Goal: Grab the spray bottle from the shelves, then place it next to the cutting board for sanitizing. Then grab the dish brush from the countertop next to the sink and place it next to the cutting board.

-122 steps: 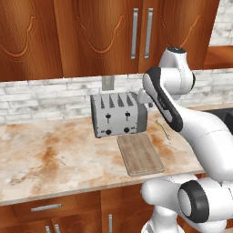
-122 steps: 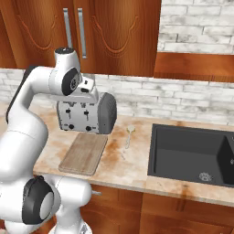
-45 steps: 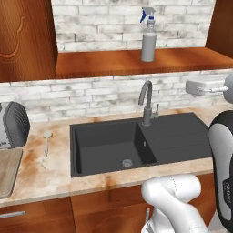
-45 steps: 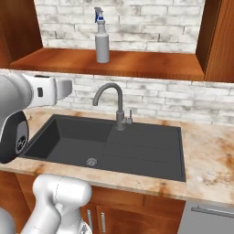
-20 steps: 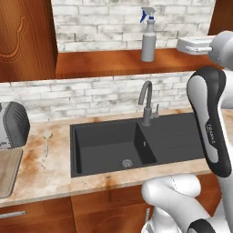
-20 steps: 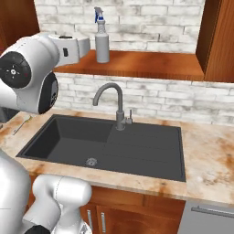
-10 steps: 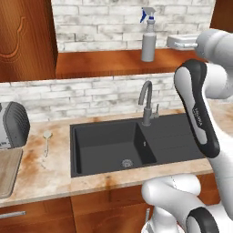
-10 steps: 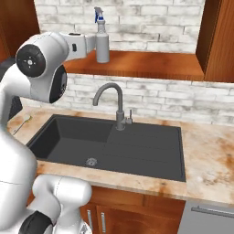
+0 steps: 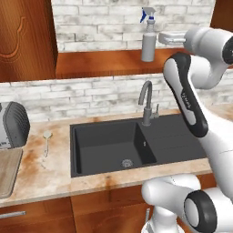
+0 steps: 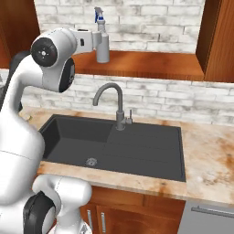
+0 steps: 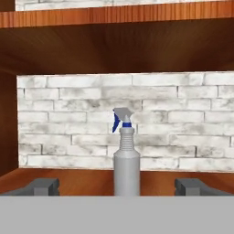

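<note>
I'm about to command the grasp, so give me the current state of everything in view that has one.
spray bottle: upright on the shelves, not gripped, centred between the fingertips in the hand view.
gripper: open, level with the bottle.
shelves: bearing the bottle.
dish brush: lying flat on the countertop left of the sink.
sink: basin empty.
faucet: no water running.
cutting board: flat on the countertop, nothing on its visible part.

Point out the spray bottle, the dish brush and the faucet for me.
spray bottle (image 11: pixel 126 171): hand view, middle of its grey body.
dish brush (image 9: pixel 47 134): left base view, its round whitish head.
faucet (image 10: pixel 119 109): right base view, upright stem of the curved spout.
</note>
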Controlling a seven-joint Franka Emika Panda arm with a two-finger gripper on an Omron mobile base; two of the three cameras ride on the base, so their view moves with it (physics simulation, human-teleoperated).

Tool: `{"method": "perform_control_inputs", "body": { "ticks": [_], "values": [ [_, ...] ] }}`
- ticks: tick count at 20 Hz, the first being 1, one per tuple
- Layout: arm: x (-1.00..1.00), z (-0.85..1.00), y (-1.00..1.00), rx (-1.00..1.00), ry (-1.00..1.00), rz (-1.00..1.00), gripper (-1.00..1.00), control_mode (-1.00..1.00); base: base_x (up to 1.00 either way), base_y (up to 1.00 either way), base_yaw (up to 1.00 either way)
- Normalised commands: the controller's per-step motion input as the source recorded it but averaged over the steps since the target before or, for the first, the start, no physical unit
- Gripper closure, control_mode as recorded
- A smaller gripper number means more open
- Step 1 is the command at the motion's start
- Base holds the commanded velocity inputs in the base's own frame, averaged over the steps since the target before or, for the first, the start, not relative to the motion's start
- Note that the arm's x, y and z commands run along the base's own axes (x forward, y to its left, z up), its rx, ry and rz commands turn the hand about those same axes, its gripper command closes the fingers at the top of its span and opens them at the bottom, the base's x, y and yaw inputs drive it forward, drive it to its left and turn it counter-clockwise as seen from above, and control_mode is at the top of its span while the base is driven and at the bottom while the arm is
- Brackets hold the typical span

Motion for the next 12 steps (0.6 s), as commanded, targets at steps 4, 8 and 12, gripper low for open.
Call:
{"method": "perform_control_inputs", "body": {
  "ticks": [4, 8, 12],
  "values": [
    [0.57, -0.03, 0.01, 0.00, 0.00, -0.03, -1.00, -1.00, 0.00, 0.00, 0.00],
    [0.50, -0.01, 0.00, 0.00, 0.02, -0.02, -1.00, -1.00, 0.00, 0.00, 0.00],
    [0.49, -0.05, 0.00, 0.00, 0.04, 0.00, -1.00, -1.00, 0.00, 0.00, 0.00]
  ]
}}
